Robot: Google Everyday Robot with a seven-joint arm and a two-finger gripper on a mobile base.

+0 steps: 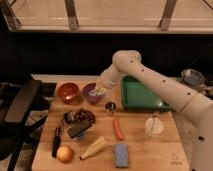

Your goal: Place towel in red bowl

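Observation:
The red bowl (67, 92) stands at the back left of the wooden table. A purple bowl (91, 93) stands just to its right. My gripper (101, 89) hangs over the right rim of the purple bowl, reaching in from the right. A pale, crumpled thing that looks like the towel (99, 91) shows right at the gripper's tip, over the purple bowl. I cannot tell whether it is held or lies in that bowl.
A green tray (145, 97) sits partly under the arm. On the table are a small metal cup (110, 106), grapes (85, 116), a knife (56, 140), a carrot (118, 129), corn (93, 148), an apple (65, 153), a blue sponge (121, 154) and a white cup (153, 126). A chair (20, 107) stands at the left.

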